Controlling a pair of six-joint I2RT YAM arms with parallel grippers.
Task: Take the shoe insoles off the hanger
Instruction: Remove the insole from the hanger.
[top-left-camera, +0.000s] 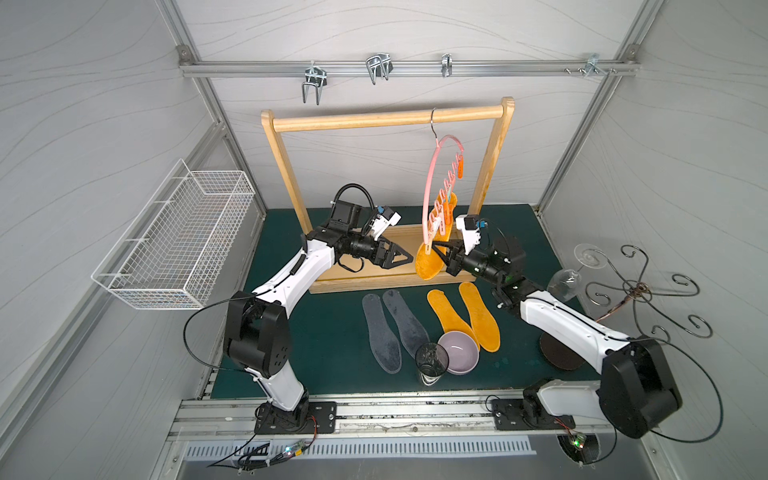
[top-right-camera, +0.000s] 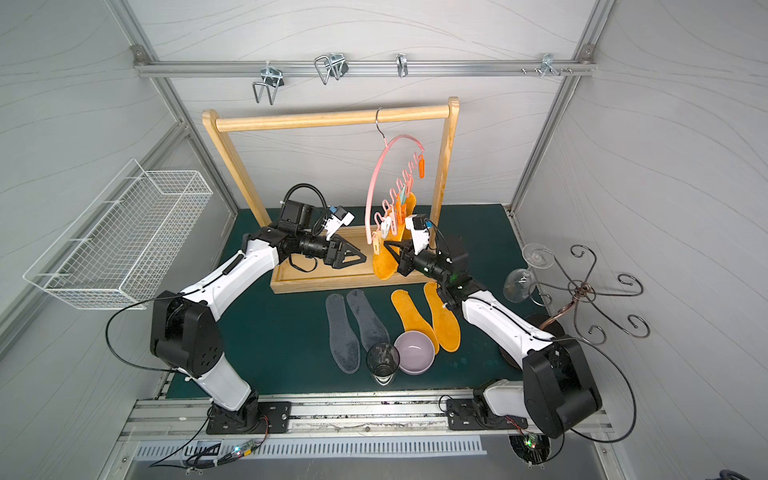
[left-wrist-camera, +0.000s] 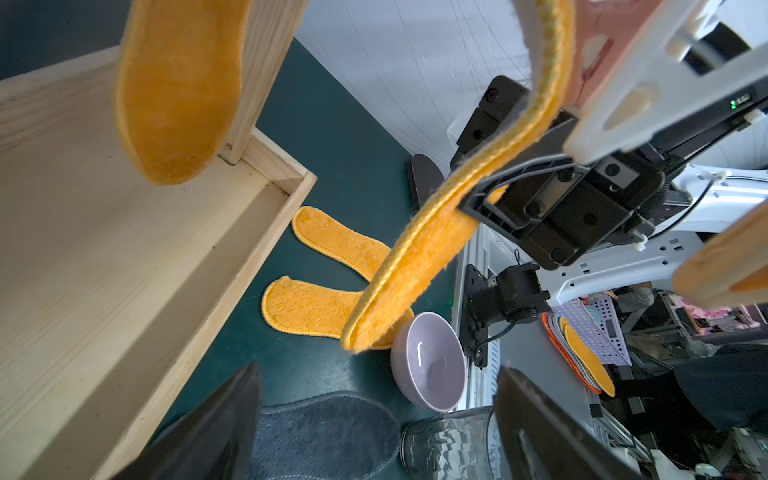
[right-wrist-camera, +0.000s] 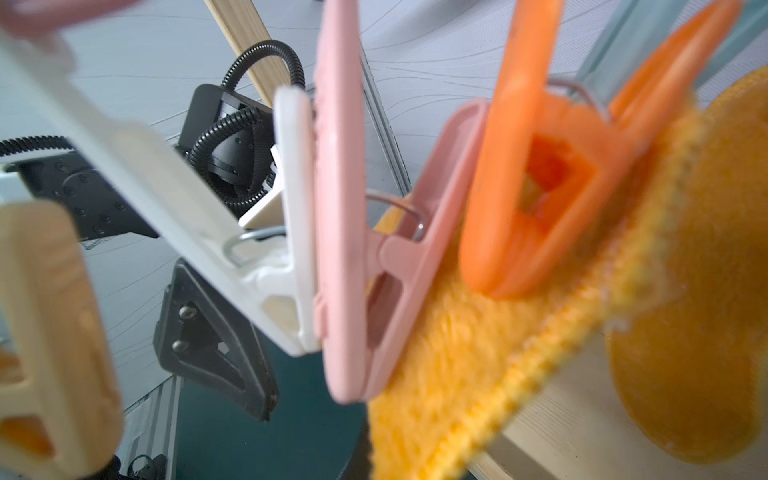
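Right pincer (top-left-camera: 436, 250) pinches a hanging orange insole (top-left-camera: 427, 268)
Two grey insoles (top-left-camera: 380, 336) and two orange insoles (top-left-camera: 480, 316) lie flat on the green surface (top-left-camera: 332, 332); beyond, the left pincer (top-left-camera: 409, 258) stands spread beside the pinched one, clipped to the pink hanger (top-left-camera: 429, 187).

Left arm (top-left-camera: 291, 272) and right arm (top-left-camera: 559, 320): white shells, black joint housings, black triangular jaws, looping thin black cables

Green mat (top-left-camera: 324, 332) | grey insoles (top-left-camera: 380, 332) | orange insoles (top-left-camera: 478, 316) | bowl (top-left-camera: 458, 348), perhaps overlapping one | tumbler (top-left-camera: 432, 358)
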